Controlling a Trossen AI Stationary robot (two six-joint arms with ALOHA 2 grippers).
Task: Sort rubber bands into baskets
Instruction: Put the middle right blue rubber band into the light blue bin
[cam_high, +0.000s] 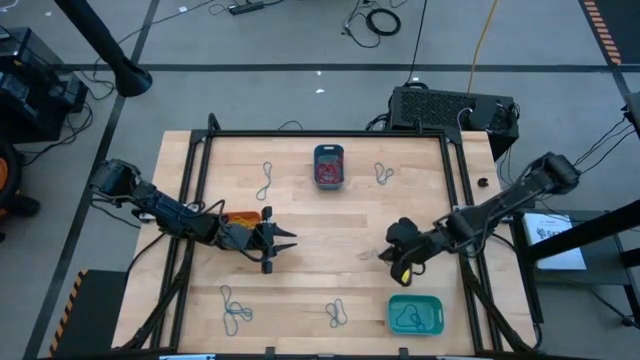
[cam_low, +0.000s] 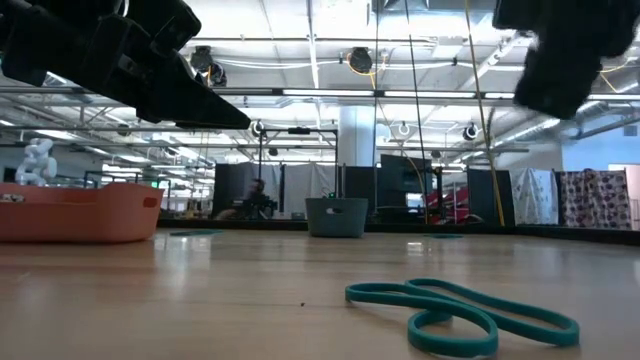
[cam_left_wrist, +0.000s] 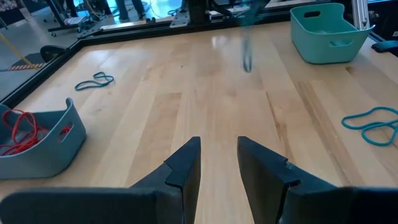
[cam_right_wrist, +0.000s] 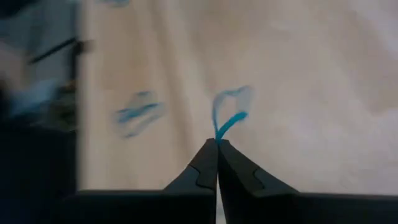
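Fingertips of the right gripper (cam_right_wrist: 217, 144) are pinched shut on a blue rubber band (cam_right_wrist: 229, 115), whose loop trails lengthwise away from the tips, above the table (cam_high: 320, 270) at about four o'clock, near the turquoise basket (cam_high: 415, 314). Left gripper (cam_left_wrist: 219, 149), partly open and empty, hangs at nine o'clock beside the orange basket (cam_high: 240, 217).
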